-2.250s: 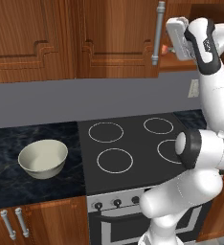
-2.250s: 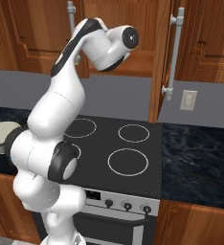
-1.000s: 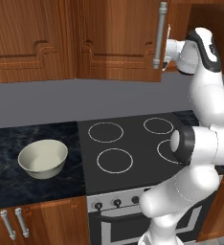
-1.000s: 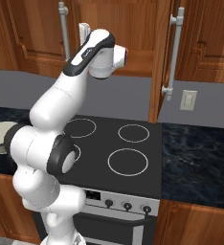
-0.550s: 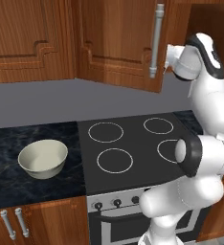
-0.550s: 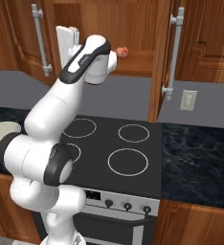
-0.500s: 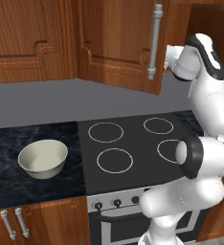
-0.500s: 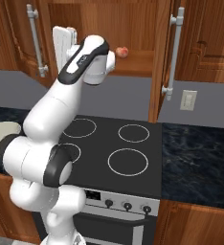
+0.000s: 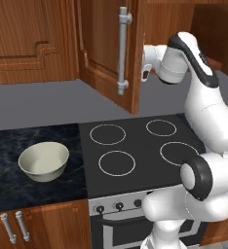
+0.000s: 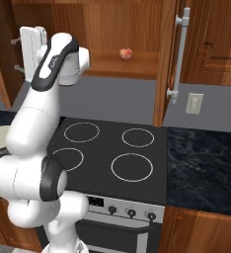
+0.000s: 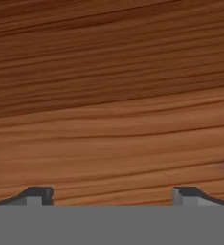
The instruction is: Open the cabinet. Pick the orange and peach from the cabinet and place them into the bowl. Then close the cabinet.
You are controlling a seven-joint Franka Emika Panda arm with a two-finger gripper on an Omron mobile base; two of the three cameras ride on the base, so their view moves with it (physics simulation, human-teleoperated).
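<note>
Arm raised, end effector (image 11: 112, 194) spread wide — facing cabinet (image 9: 106, 53) door

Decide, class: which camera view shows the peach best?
The right base view: the peach sits in plain sight on the cabinet shelf. In the left base view the arm covers the peach; the hand view faces close-up wood grain.

The shelf (image 10: 118, 63) inside the cabinet (image 10: 137, 29) carried the peach (image 10: 126, 53), which sat well to the right of the gripper (image 10: 19, 55) at about its height. Far below the gripper, the dark counter (image 9: 9, 170) carried the bowl (image 9: 44, 161), left of the stove (image 9: 135, 151), whose four rings lay bare.
</note>
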